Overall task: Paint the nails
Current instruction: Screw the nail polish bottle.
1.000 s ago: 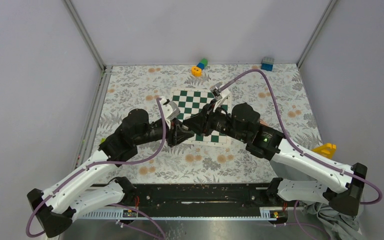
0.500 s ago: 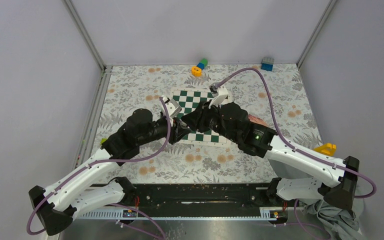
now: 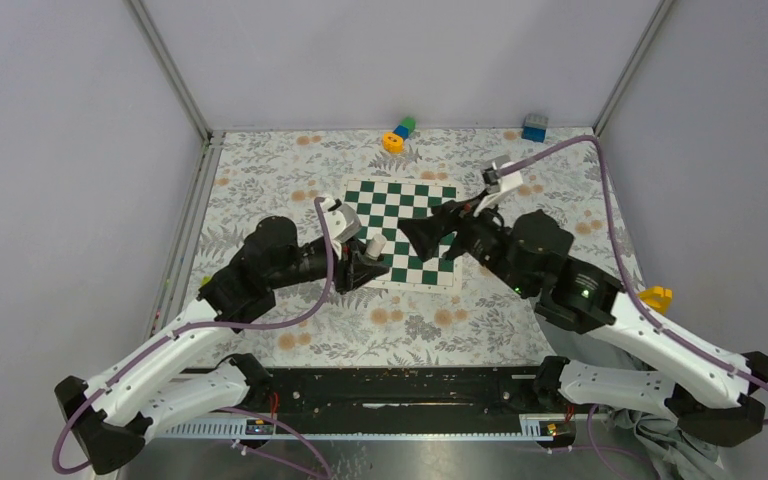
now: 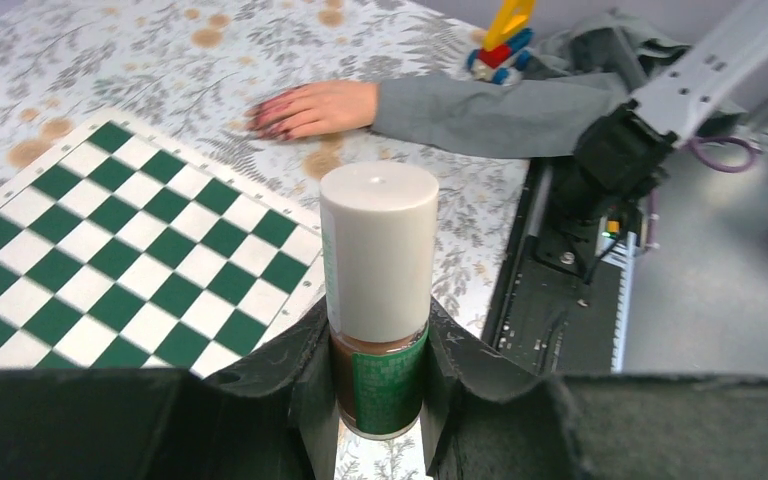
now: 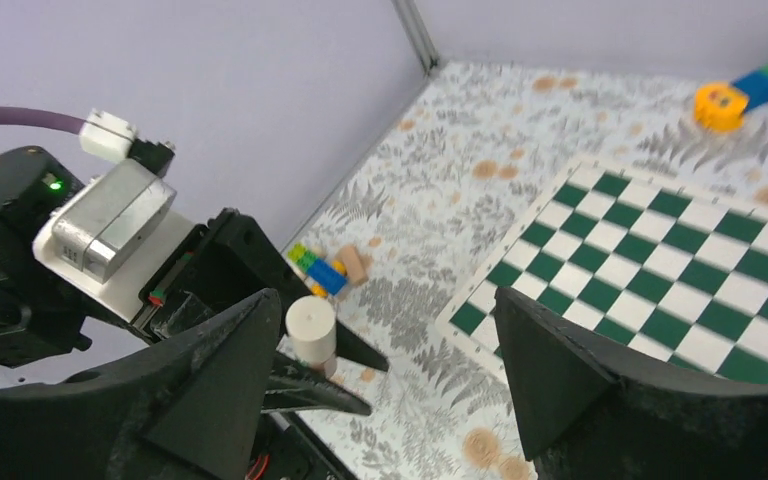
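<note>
A nail polish bottle point(image 4: 378, 300) with a white cap point(image 4: 378, 235) and a green label stands upright in my left gripper point(image 4: 376, 325), which is shut on its glass body. In the top view the left gripper point(image 3: 365, 258) is at the chessboard's near-left corner. My right gripper point(image 3: 418, 238) is open and empty, a short way right of the bottle point(image 5: 311, 330). Its jaws point(image 5: 385, 300) stand wide. A hand point(image 4: 310, 108) in a grey sleeve point(image 4: 480, 105) lies flat on the cloth beyond the chessboard. Its nails point(image 4: 265, 118) are reddish. The right arm hides the hand in the top view.
The green and white chessboard point(image 3: 410, 205) lies mid-table on a floral cloth. An orange, blue and green toy point(image 3: 398, 133) and a blue block point(image 3: 534, 126) sit by the back wall. A yellow toy point(image 3: 652, 297) is at the right edge, small blocks point(image 5: 325, 268) at the left.
My right gripper was close against the bottle in the left gripper. It has opened and drawn back to the right. The cap stays on the bottle and the left arm has barely moved.
</note>
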Motion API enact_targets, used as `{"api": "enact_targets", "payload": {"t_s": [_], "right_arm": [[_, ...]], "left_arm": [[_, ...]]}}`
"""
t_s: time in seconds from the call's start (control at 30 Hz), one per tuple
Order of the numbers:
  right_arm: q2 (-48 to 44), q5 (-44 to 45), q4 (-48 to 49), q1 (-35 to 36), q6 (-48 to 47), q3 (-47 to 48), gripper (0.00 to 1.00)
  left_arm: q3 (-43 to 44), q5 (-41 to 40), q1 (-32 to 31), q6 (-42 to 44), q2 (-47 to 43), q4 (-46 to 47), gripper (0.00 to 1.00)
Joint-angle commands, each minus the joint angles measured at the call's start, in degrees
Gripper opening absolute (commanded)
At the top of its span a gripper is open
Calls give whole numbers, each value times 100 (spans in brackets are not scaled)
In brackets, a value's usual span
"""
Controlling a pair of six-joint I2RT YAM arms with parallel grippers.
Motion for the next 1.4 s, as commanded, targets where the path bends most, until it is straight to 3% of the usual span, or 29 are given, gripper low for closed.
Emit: {"api": "enact_targets", "payload": {"t_s": [0.0,0.23,0.43,0.53,0.97,1.37], "right_arm": [[-490,-57,508,-57,-946,-66,86],[-1006,-2360,1026,-153,-1742,-589,87],[-1049,-5120,2220,-780,-1012,-1012,87],[-1007,-5937,2939,-935,-623,-1187,86],[-191,-6757,4291,-930,194,-1056,82],[184,-6867,4391,-615,313,-1037,82]], "left_arm": [[236,1249,9,20,-182,589,0],[307,2624,3,-357,-96,923,0],[271,3515,-9,-803,-84,1437,0],[284,3797,-35,-959,-49,1563,0],[340,4184,-195,-1086,45,1613,0],[205,3948,-194,-1197,-65,1903,0]]}}
